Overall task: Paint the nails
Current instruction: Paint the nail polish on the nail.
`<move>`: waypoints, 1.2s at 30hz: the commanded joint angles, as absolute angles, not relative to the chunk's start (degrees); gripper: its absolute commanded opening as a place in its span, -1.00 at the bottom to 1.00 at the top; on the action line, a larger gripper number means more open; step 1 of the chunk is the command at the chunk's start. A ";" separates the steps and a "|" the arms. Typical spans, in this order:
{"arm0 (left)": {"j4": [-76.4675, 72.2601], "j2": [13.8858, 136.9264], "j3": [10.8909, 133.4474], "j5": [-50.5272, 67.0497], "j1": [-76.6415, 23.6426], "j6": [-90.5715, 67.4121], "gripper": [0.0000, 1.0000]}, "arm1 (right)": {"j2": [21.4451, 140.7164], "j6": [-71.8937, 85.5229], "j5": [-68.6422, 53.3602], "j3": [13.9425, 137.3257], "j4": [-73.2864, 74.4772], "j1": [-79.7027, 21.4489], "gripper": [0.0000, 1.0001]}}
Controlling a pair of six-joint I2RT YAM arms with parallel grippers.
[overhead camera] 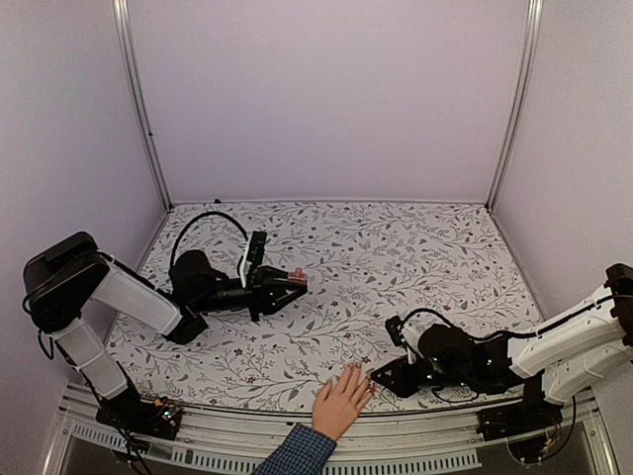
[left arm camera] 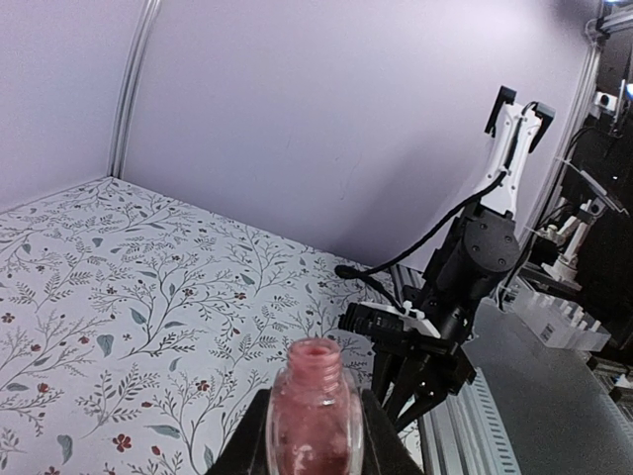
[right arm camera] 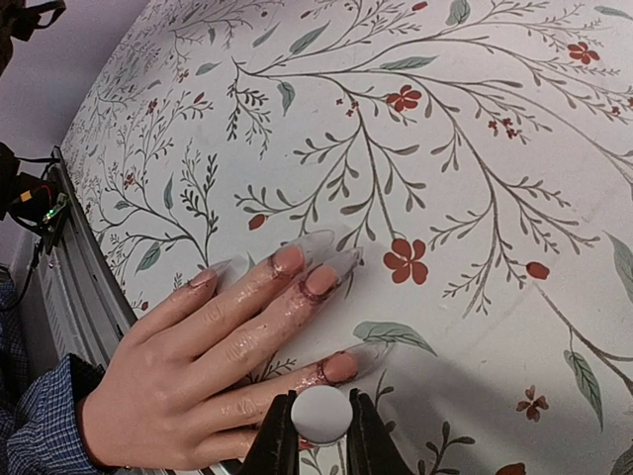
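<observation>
Jaws first: your left jaws clamp the open pink bottle (left arm camera: 315, 416) over the counter's (overhead camera: 415, 247) left half. A hand (overhead camera: 341, 401) lies flat at the near edge, nails (right arm camera: 321, 280) mostly pink. Right jaws pinch the white cap (right arm camera: 319, 414) close by its fingers; stroke lightly, staying off skin. Only the right wrist view shows smeared cuticles.

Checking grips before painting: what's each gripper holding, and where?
Left gripper: open pink glass bottle, by its body. Right gripper: round white cap, by its sides.
</observation>
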State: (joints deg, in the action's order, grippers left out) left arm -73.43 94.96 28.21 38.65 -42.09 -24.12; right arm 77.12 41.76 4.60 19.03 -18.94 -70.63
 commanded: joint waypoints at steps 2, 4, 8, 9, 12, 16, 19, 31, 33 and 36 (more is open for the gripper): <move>-75.19 95.10 27.84 39.55 -41.05 -24.38 -1.00 | 77.43 43.10 7.15 20.04 -17.68 -71.19 -1.00; -75.15 95.07 27.74 39.54 -41.07 -24.39 -1.00 | 77.30 43.24 7.24 20.11 -17.58 -71.19 -1.00; -75.15 95.05 27.72 39.55 -41.07 -24.35 -1.00 | 77.20 43.42 7.46 19.96 -17.34 -71.22 -1.00; -75.15 95.07 27.72 39.55 -41.07 -24.38 -1.00 | 77.18 43.46 7.51 19.95 -17.32 -71.19 -1.00; -75.15 95.02 27.74 39.55 -41.09 -24.38 -1.00 | 77.09 43.63 7.81 19.95 -17.09 -71.24 -1.00; -75.15 95.14 27.71 39.55 -41.05 -24.41 -1.00 | 76.91 43.97 8.13 19.82 -16.88 -71.19 -1.00; -75.15 95.16 27.75 39.55 -41.05 -24.39 -1.00 | 76.69 44.09 8.28 19.78 -16.79 -71.20 -1.00; -75.15 95.00 27.59 39.55 -40.98 -24.35 -1.00 | 75.86 44.49 8.90 19.40 -16.52 -71.19 -1.00; -75.15 94.98 27.57 39.55 -40.96 -24.43 -1.00 | 75.76 44.59 9.06 19.19 -16.52 -71.19 -1.00; -75.15 94.99 27.51 39.55 -41.00 -24.35 -1.00 | 75.22 44.85 9.44 18.83 -16.52 -71.24 -1.00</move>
State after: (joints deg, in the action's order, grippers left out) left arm -73.43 94.96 28.12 38.81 -41.82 -24.12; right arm 76.66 44.16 7.49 19.11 -16.99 -70.63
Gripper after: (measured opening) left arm 0.225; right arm 0.137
